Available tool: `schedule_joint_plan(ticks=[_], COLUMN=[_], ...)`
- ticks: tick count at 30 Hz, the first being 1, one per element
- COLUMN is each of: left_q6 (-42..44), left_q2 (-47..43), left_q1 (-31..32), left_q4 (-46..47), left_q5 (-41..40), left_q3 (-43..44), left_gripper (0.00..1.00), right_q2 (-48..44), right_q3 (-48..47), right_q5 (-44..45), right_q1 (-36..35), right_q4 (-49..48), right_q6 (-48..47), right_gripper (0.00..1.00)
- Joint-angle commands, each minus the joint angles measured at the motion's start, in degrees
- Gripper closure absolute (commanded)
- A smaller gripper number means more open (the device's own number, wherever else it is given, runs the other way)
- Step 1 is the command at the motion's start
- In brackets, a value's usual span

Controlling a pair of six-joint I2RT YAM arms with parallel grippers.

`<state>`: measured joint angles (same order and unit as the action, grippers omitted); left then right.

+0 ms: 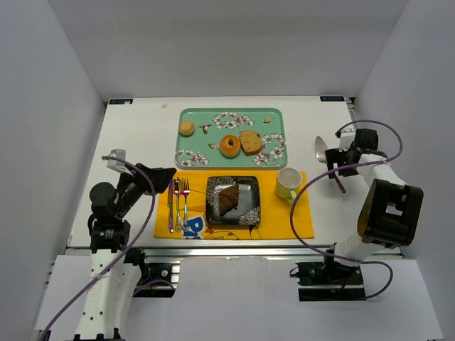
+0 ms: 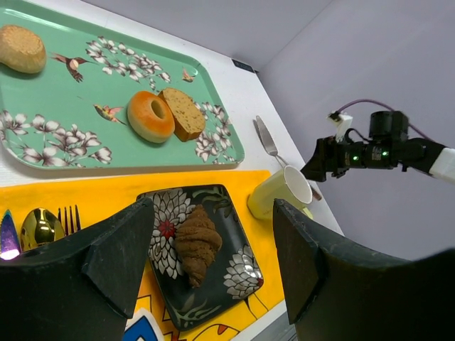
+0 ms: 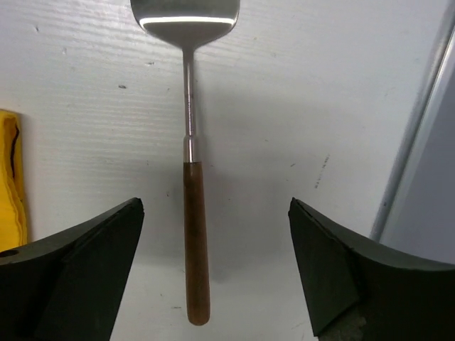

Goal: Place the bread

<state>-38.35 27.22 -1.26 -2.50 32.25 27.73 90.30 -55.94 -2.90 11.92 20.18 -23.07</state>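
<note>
Bread (image 1: 229, 199), a dark brown croissant-shaped pastry, lies on the square black floral plate (image 1: 249, 211), left of the plate's middle and touching nothing else. The plate sits on a yellow placemat (image 1: 298, 220) at the near side of the table (image 1: 142, 135). On the mat, left of the plate, a knife (image 1: 170, 207), a spoon (image 1: 177, 202) and a fork (image 1: 185, 202) lie side by side; a pale yellow mug (image 1: 288, 183) stands upright at the plate's right, on the mat's far right corner.

Beyond the mat rests a teal flowered tray (image 1: 199, 114) carrying a round bun (image 1: 186, 128) at its left, and a golden ring donut (image 1: 222, 146) touching a tan bread slice (image 1: 249, 142) nearer the right.

The left pincer (image 1: 167, 177) hangs above the cutlery, just left of the plate, its jaws well apart and holding nothing. From the left wrist view the pastry (image 2: 197, 243) and plate (image 2: 234, 277) show between the two dark fingers (image 2: 121, 263), with the mug (image 2: 281, 193) to the right.

The right pincer (image 1: 334, 170) is off the mat at the right side of the table, over a spatula (image 1: 321, 150) with a metal blade and brown wooden handle. In the right wrist view the spatula (image 3: 190, 177) lies flat on the white table, its handle running down the middle of the gap in the pincer (image 3: 215, 206); the jaws stand wide apart, well clear of the handle on both sides.
</note>
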Motion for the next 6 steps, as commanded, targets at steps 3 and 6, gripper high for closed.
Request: schedule_joint_plan(ticks=[3, 6], left_q6=[1.17, 0.73], left_q2=[1.16, 1.52], left_q1=[0.29, 0.29], left_q4=[0.48, 1.36], left_q5=[0.45, 0.80], left_q3=[1.81, 1.37], left_gripper=[0.23, 0.23], right_q2=[-6.27, -6.63], right_q3=[-8.03, -14.09], right_q5=[-2.44, -8.44], right_q1=[0.21, 0.21], right_q4=[-0.06, 0.47], right_q6=[2.59, 3.82], right_gripper=[0.11, 0.11])
